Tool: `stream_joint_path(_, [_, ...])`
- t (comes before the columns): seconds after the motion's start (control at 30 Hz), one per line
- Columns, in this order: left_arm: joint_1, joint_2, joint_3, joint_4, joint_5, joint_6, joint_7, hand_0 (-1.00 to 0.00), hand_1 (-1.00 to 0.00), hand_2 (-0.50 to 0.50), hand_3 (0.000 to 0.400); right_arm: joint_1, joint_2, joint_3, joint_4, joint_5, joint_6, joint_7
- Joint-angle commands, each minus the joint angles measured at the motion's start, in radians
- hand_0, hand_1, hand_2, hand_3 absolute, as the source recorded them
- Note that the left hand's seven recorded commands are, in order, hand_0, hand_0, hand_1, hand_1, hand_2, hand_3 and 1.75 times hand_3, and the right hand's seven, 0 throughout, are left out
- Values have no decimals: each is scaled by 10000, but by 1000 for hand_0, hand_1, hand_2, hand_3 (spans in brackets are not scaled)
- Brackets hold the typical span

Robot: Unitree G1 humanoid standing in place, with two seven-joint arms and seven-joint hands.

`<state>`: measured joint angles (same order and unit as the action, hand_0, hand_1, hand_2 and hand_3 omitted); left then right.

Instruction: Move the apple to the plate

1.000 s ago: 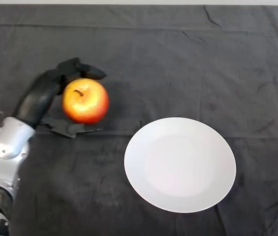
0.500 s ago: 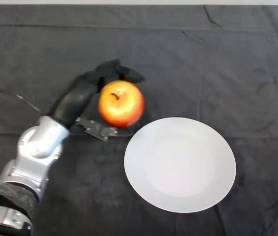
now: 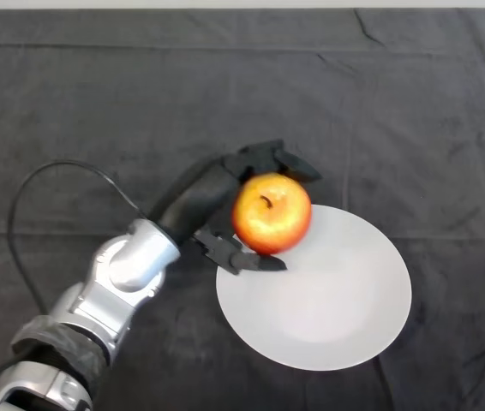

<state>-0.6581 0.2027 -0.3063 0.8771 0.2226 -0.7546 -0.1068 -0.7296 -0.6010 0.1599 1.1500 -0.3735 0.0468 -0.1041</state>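
The apple (image 3: 271, 212) hid the palm of the hand (image 3: 217, 190) and the plate (image 3: 328, 300) rim beneath it; whether apple touched plate could not be told.

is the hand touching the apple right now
Touching: the head view shows the left hand with fingers curled over the apple and thumb under it.

Red apple (image 3: 272, 214) with yellow-orange patches and dark stem, plain white plate (image 3: 328, 295), black hand (image 3: 217, 193) on a silver-grey arm (image 3: 122, 278), dark grey cloth (image 3: 225, 86)
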Motion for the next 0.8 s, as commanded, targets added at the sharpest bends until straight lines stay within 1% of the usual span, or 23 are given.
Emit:
stream_joint_path(0.03, [-543,-75,-322,4,167,-19,180,-1000,-1000,0,400,91,-57,-97,26,82,50,37])
stream_joint_path(0.23, [-685,-298,-1232,345,60,13,433,-1000,-1000,0,400,90,-57,-97,26,82,52,38])
stream_joint_path(0.4, [-744,-374,-2014,786,-110,-119,602,-1000,-1000,0,400,85,-57,-97,34,80,51,38])
stream_joint_path(0.8, [-957,-374,-3188,1739,-576,-115,493,-1000,-1000,0,400,63,-55,-93,73,73,40,35])
